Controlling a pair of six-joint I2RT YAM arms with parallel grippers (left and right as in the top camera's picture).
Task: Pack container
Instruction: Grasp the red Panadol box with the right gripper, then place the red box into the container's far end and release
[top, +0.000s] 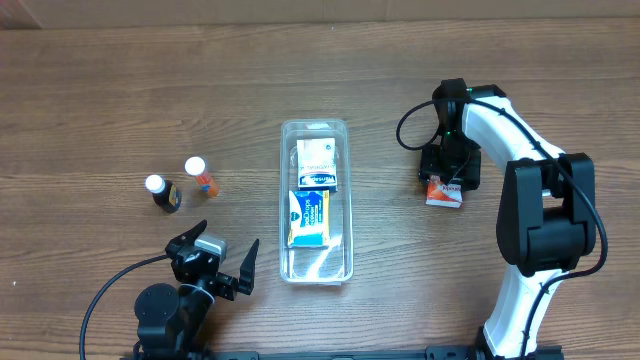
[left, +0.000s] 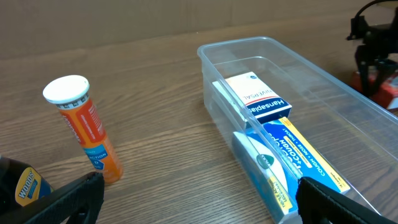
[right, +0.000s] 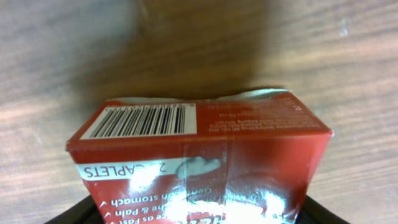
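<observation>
The clear container (top: 315, 124) lies lengthwise at the table's middle. It holds a white and blue box (top: 317, 163) and a blue and yellow box (top: 310, 215). In the left wrist view the container's rim (left: 236, 45) and both boxes (left: 258, 99) (left: 292, 162) show. My right gripper (top: 448, 172) stands to the container's right, shut on a red caplets box (top: 445, 192), which fills the right wrist view (right: 199, 155). My left gripper (top: 225, 270) is open and empty, near the front edge, left of the container; its fingers also show in the left wrist view (left: 199, 196).
An orange tube with a white cap (top: 201, 176) (left: 84, 127) and a dark bottle with a white cap (top: 164, 193) stand upright left of the container. The dark bottle's yellow label (left: 18, 186) shows by my left finger.
</observation>
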